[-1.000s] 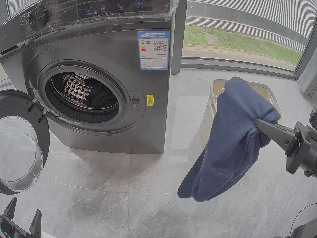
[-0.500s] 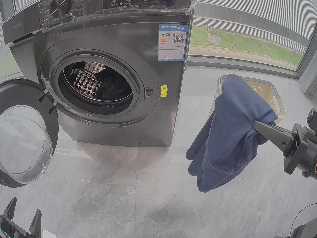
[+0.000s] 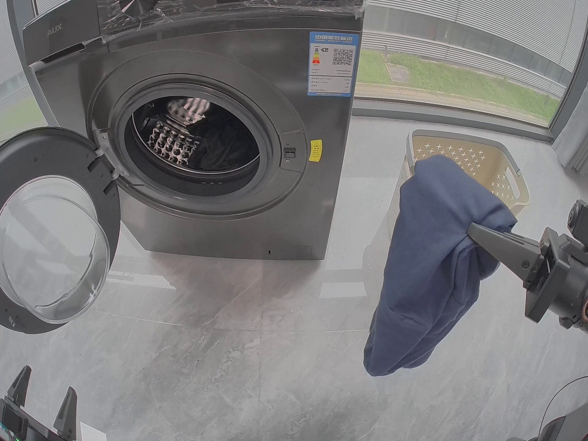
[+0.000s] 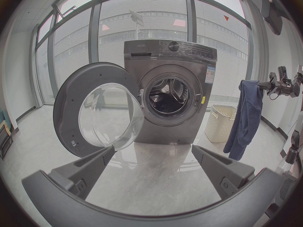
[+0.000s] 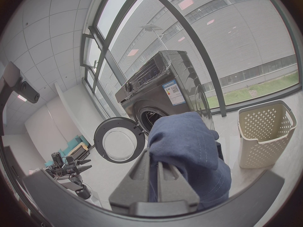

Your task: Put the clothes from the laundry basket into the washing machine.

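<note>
A blue garment [image 3: 435, 264] hangs in the air, pinched by my right gripper [image 3: 484, 235], in front of the beige laundry basket [image 3: 490, 160]. The same blue garment [image 5: 189, 148] drapes over the right gripper [image 5: 157, 171] in the right wrist view. The grey washing machine [image 3: 208, 111] stands at the left with its round door [image 3: 52, 228] swung wide open, and dark clothing [image 3: 223, 145] lies in the drum. My left gripper [image 3: 41, 396] stays low at the near left, open and holding nothing. In the left wrist view, the garment [image 4: 246, 117] hangs right of the washing machine [image 4: 170, 92].
Grey tiled floor [image 3: 245, 350] lies open between me and the machine. A large window [image 3: 465, 44] runs behind the basket. The open door juts out at the left, near my left arm.
The head view has shifted, so the machine and basket sit further right and farther away. The garment held by the right gripper has swung and now hangs straighter. The left gripper is unchanged.
</note>
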Motion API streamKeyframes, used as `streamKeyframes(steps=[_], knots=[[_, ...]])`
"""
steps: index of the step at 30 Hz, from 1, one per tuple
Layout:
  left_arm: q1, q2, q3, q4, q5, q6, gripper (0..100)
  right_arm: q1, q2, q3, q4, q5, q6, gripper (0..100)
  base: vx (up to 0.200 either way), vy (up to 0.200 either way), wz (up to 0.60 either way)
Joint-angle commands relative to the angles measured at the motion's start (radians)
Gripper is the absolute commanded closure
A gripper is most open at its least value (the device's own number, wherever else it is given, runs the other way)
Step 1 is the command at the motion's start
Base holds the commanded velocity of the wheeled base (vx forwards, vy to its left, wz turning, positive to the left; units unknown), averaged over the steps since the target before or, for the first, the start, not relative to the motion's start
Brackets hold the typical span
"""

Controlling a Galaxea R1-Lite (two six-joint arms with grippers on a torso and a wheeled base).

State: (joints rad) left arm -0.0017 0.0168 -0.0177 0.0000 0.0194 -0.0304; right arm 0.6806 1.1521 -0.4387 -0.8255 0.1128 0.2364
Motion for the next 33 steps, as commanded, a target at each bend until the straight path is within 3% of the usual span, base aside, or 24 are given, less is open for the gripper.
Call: streamKeyframes(steps=[1, 12, 22, 27, 33], knots=[[0.0, -0.009, 0.015, 0.0, 0.001, 0.0, 0, 0.0, 0.003, 0.0, -0.001, 0.001, 0.0, 100, 0.0, 0.2, 0.0], [0.0, -0.009, 0.015, 0.0, 0.001, -0.003, 0, -0.001, 0.009, 0.002, -0.003, 0.001, 0.0, 100, 0.0, 0.2, 0.0], [0.0, -0.009, 0.015, 0.0, 0.001, -0.002, 0, 0.0, 0.011, 0.003, -0.003, 0.001, 0.0, 100, 0.0, 0.0, 0.0], [0.002, -0.009, 0.015, 0.0, 0.001, -0.002, 0, 0.0, 0.011, 0.003, -0.003, 0.001, 0.001, 100, 0.2, 0.0, 0.0], [0.0, -0.009, 0.015, 0.0, 0.001, -0.003, 0, 0.0, 0.011, 0.003, -0.003, 0.001, 0.0, 100, 0.0, 0.0, 0.0]])
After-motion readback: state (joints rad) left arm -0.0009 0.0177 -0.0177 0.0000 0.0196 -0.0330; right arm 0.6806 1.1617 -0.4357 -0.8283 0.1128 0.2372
